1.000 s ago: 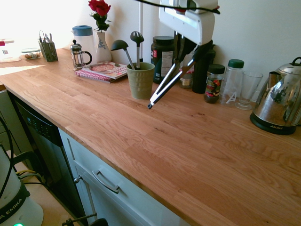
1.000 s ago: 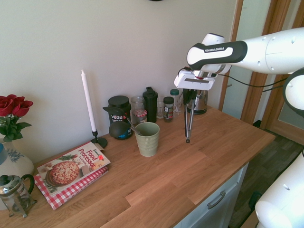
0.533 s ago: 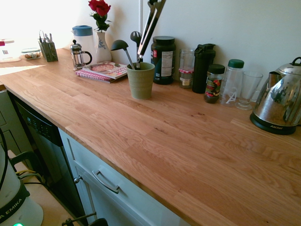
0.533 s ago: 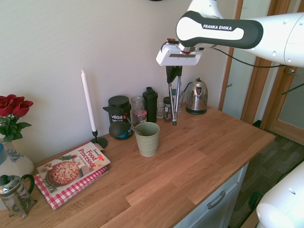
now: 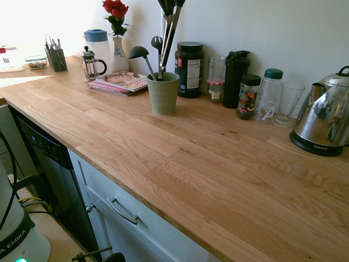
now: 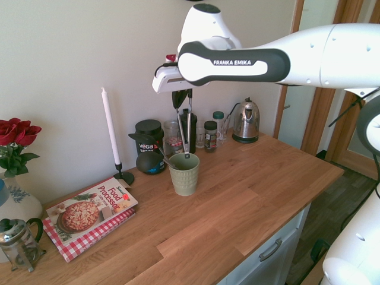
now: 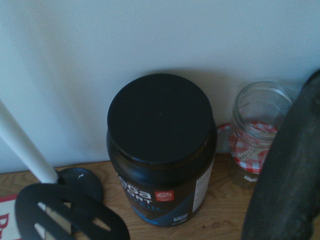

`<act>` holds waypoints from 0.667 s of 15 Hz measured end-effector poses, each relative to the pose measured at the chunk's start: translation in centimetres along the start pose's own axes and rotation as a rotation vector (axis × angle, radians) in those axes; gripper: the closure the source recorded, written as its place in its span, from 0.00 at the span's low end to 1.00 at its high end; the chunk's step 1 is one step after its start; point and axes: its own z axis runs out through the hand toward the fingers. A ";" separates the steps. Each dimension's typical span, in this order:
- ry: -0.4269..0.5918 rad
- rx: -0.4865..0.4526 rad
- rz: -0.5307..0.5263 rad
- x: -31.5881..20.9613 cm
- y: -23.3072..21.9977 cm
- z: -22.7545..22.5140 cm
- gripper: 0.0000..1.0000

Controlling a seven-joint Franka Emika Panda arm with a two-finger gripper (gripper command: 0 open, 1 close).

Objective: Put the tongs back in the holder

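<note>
Tongs (image 6: 184,132) hang over the holder (image 6: 184,173) (ladle (image 5: 143,57) inside).

Oak-plank wooden tabletop (image 5: 163,158). At centre, pale olive ribbed ceramic cup (image 5: 163,93); at nine o'clock, cookbook (image 5: 121,81); at three o'clock, black tub (image 5: 188,69), chrome kettle (image 5: 323,120).

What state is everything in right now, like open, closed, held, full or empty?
Pincer: shut on the tongs.
Tongs: held upright, tips at the cup's mouth.
Cup: upright, ladle and slotted spoon inside.
Black tub: lid on.
Glass jar: no lid.
Candle: unlit.
Drinking glass: empty.
</note>
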 end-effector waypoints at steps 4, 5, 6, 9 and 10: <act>-0.008 -0.044 0.043 -0.1 0.1 6.6 1.00; -0.014 -0.055 0.047 0.0 0.5 8.0 1.00; -0.019 -0.067 0.050 0.0 1.1 9.3 1.00; -0.035 -0.085 0.040 -1.0 2.7 11.0 1.00; -0.044 -0.091 0.033 -1.6 3.4 11.4 0.00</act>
